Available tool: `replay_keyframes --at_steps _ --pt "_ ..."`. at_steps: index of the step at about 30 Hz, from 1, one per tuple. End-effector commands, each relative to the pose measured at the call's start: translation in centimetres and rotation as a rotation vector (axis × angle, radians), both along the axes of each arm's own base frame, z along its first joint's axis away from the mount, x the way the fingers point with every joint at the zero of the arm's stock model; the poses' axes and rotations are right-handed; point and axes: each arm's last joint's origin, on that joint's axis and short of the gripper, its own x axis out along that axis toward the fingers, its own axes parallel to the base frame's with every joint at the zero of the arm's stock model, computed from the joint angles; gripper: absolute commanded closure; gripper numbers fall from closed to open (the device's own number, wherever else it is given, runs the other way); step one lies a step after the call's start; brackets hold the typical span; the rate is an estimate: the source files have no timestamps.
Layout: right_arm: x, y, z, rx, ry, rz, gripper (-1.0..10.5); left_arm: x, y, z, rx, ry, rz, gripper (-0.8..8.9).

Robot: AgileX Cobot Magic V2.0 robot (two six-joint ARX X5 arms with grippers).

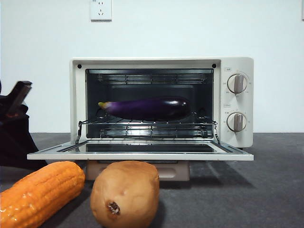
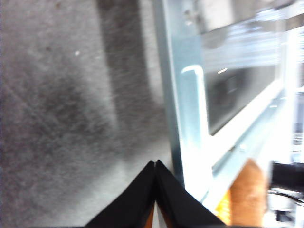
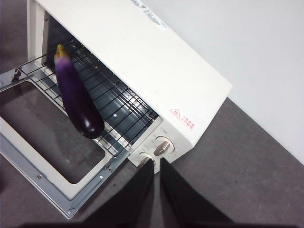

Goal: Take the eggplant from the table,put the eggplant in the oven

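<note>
Cream-white toaster oven [image 1: 161,102] standing on a dark grey desk [image 1: 266,190], door [image 1: 140,151] dropped fully open and lying flat toward the camera. Inside, on the wire rack [image 1: 147,124], a glossy dark purple eggplant [image 1: 147,108] lying lengthwise, green-yellow stem end pointing away from the two round knobs [image 1: 236,102] on the oven's control panel. Nothing gripping the eggplant.

In front of the oven, on the desk, an orange corn cob [image 1: 40,192] and just beside it a brown potato [image 1: 125,194], both near the camera.

Left tool [image 2: 155,164] clenched on nothing, black jaws pressed together at the tips, hovering over the desk just beside the edge of the open door. Dark arm visible at one side edge of the front view.

Right tool [image 3: 156,161] held above the knob end of the oven, well apart from the eggplant, jaws nearly together with a slim gap, gripping nothing.

White wall behind with a power socket [image 1: 100,9].
</note>
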Motion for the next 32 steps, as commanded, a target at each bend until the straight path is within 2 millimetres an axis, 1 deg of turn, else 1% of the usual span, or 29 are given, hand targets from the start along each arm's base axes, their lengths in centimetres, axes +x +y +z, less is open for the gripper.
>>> replay_keyframes --at_steps 1,6,9,11,15,19,21,23,25,28,32 --pt "-0.3 -0.2 0.6 0.044 -0.001 -0.003 9.4 0.3 0.0 -0.3 -0.101 -0.009 -0.034 8.10" --pt "-0.6 -0.7 0.6 0.046 0.007 -0.009 9.4 0.9 1.0 0.6 -0.272 -0.037 -0.030 8.10" --pt "-0.7 -0.8 0.5 0.051 0.015 -0.016 9.4 1.8 1.4 1.8 -0.400 -0.073 -0.045 8.10" --pt "-0.7 -0.8 0.5 0.051 0.017 -0.017 9.4 2.6 1.5 2.8 -0.442 -0.095 -0.056 8.10" --pt "-0.7 -0.8 0.5 0.050 0.018 -0.017 9.4 4.8 1.6 5.7 -0.452 -0.159 -0.068 8.10" --pt "-0.7 -0.9 0.3 0.044 0.028 -0.021 9.4 7.1 1.7 9.6 -0.446 -0.238 -0.077 8.09" --pt "-0.7 -0.9 0.3 0.046 0.033 -0.023 9.4 7.6 1.8 11.6 -0.402 -0.274 -0.062 8.09" --pt "-0.7 -0.9 0.2 0.040 0.039 -0.021 9.4 7.4 1.8 13.4 -0.321 -0.307 -0.027 8.09" --pt "-0.7 -0.8 -0.1 0.027 0.053 -0.014 9.4 6.6 1.8 15.2 -0.223 -0.357 0.003 8.09" --pt "-0.6 -0.5 -1.0 0.005 0.095 0.021 9.4 4.5 1.2 17.8 -0.063 -0.452 0.035 8.09" --pt "-0.2 0.1 -3.3 -0.061 0.160 0.063 9.4 1.1 0.3 21.4 0.122 -0.603 0.079 8.09"
